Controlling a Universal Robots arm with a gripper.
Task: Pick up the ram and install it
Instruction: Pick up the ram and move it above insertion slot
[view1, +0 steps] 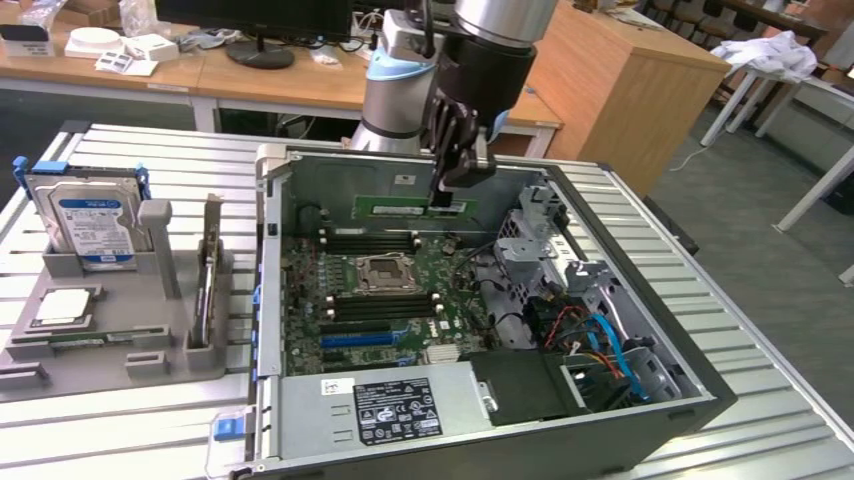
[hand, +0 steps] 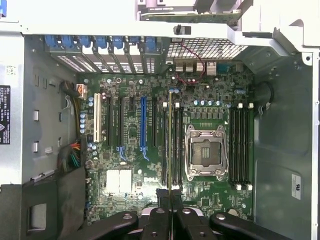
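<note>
The ram (view1: 394, 208) is a long green stick, held level and on edge inside the open computer case (view1: 667, 330), high above the motherboard (view1: 400, 290). My gripper (view1: 451, 198) is shut on the end of it at the exterior view's right. In the wrist view the ram (hand: 170, 140) appears edge-on as a thin line running out from the gripper (hand: 170, 194). It lies along the black memory slots (hand: 176, 145) beside the processor socket (hand: 205, 152). It does not touch a slot.
A grey tray (view1: 134, 350) on the exterior view's left holds a hard drive with a blue label (view1: 87, 215), a square silver processor chip (view1: 64, 305) and an upright card (view1: 211, 270). Inside the case are the power supply (view1: 394, 410), blue and orange cables (view1: 601, 340) and a drive cage (view1: 534, 225).
</note>
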